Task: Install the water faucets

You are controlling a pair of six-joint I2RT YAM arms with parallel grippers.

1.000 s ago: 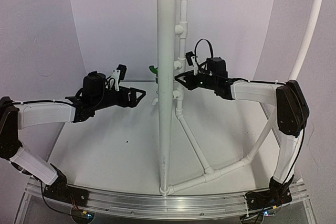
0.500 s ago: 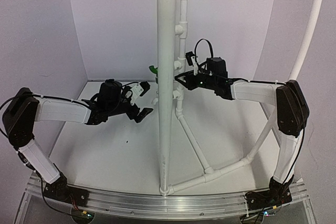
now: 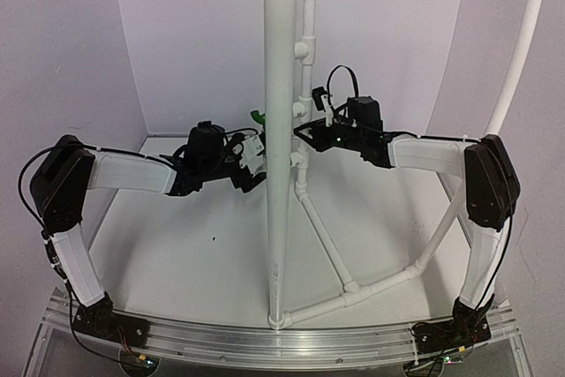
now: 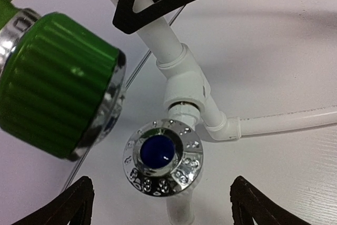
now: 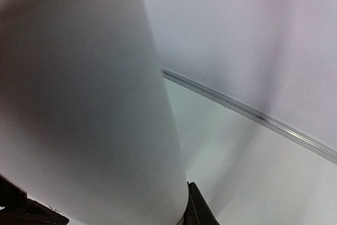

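Left gripper point(image 4: 164, 206) spread wide, empty, fingers either side of the white faucet point(image 4: 163, 156). It sits in a tee point(image 4: 181, 77), mid-table toward the far edge. Green faucet point(image 4: 52, 82) close beside it. Right gripper point(image 3: 303, 134) at the thin pipe point(image 4: 152, 32); cannot tell its grip. Risk: an off-centre close slips on the chrome cap, twisting the pipe.

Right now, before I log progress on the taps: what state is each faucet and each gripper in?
green faucet: up beside the thin pipe; cannot tell if it is seated.
white faucet: stem in the tee outlet, ungripped.
left gripper: open, fingers either side of the white faucet.
right gripper: at the thin pipe, fingers apart.
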